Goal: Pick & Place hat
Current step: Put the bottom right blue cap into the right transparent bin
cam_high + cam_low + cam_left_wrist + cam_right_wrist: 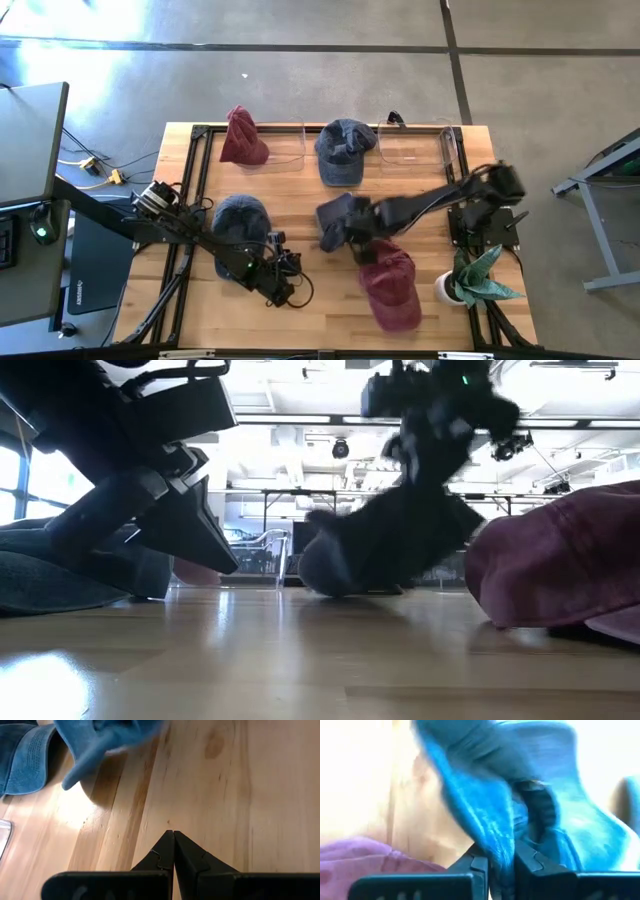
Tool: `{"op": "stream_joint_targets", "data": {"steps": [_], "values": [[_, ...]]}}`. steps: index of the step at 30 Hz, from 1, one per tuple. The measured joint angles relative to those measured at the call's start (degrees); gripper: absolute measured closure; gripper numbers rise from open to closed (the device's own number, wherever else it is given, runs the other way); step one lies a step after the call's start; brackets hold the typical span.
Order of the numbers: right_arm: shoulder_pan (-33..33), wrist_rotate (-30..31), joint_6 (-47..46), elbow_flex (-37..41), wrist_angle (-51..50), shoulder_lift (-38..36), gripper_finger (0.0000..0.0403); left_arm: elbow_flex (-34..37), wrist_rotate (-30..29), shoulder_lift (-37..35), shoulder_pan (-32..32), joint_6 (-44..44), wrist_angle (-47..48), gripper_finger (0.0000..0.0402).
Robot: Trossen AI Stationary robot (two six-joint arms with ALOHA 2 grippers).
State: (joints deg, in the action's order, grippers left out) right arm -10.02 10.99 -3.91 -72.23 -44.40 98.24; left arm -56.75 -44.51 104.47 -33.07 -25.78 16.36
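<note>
Several caps are on the wooden table. My right gripper [352, 236] is near the table's middle, shut on a dark blue cap [338, 220], which also shows in the right wrist view [520, 780] and blurred in the low view [330, 565]. A maroon cap [392, 290] rests on the table just nearer, and another blue cap [240, 218] lies to the left. A maroon cap [241, 138] and a blue cap [344, 150] sit along the far edge. My left gripper [173, 840] is shut on nothing, low over bare wood near the near edge [288, 288]. My right gripper pinches a fold of the dark blue cap's fabric [502, 852] between its two fingers [532, 862]. The fingers reach in from the table's right side. The rest of the cap stands out past the fingertips; whether it is clear of the table, I cannot tell.
Two clear trays [285, 150] [420, 145] sit at the far edge. A white pot with a green plant [478, 280] stands at the near right corner, close to the maroon cap. Bare wood lies between the two grippers [310, 255].
</note>
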Motion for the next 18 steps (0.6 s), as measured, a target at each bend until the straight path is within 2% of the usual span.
{"op": "stream_joint_targets", "data": {"steps": [4, 10, 13, 18], "values": [[5.4, 0.7, -3.7, 0.0, -2.4, -10.2, 0.0387, 0.0, -0.4, 0.0, 0.1, 0.0, 0.0, 0.0401], [15.6, 3.8, -11.2, 0.0, -5.1, -26.7, 0.0374, 0.0, 0.2, 0.0, 0.0, -0.2, 0.0, 0.0401], [22.2, 4.7, -13.2, 0.0, -8.8, -34.2, 0.0386, 0.0, 0.2, 0.0, 0.0, -0.3, 0.0, 0.0401], [33.2, 6.6, -14.1, -0.1, -13.6, -43.0, 0.0384, 0.0, 0.0, 0.0, 0.1, -0.1, -0.9, 0.0401]]}}
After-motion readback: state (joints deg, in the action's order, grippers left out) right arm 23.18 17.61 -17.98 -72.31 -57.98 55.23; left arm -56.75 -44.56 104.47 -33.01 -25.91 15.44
